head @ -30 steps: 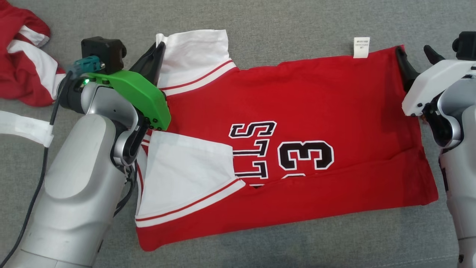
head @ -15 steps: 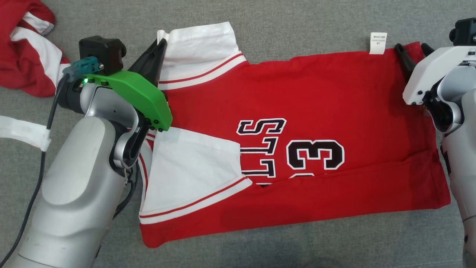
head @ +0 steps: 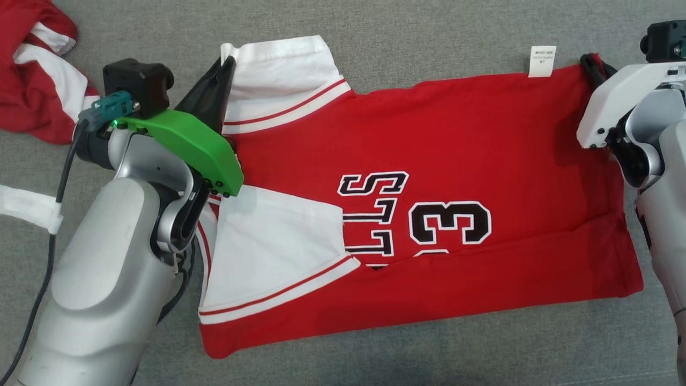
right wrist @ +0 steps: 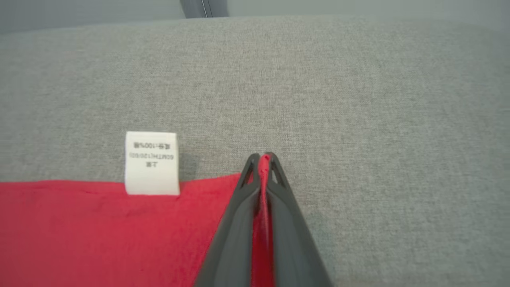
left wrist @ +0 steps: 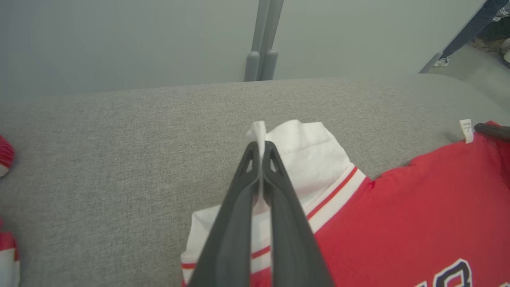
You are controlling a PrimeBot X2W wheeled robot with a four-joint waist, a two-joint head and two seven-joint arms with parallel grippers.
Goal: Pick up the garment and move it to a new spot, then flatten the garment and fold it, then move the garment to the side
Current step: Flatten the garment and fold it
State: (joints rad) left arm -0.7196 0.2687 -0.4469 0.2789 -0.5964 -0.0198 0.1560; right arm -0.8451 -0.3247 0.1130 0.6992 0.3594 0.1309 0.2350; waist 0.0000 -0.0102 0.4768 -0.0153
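Presently listed: one garment, two grippers, sundry items nearby.
Garment (head: 429,150): red jersey with white sleeves, spread flat across the grey surface (head: 429,32) between the two arms; sleeve end toward the robot's left, hem end toward its right.
Garment, near edge: long near side turned up over the front in a band that covers the lower part of the lettering (head: 450,222).
Far sleeve (head: 284,75): white with red stripe trim, lying out on the grey surface at the far left corner of the jersey.
Near sleeve (head: 273,246): white, same trim, folded inward onto the red front.
Care label (head: 542,60): small white tag, projecting from the far edge near the hem corner.
Left gripper (head: 229,60): fingers pressed together on the far corner of the far sleeve; in the left wrist view a tuft of white cloth shows between and past the tips (left wrist: 261,145).
Right gripper (head: 590,60): fingers closed on the far hem corner, just beside the care label; in the right wrist view red cloth fills the slit between them (right wrist: 263,157).
Second garment (head: 37,80): red and white, crumpled, at the far left, apart from the jersey.
Cable (head: 51,252): dark, running down beside the left arm.
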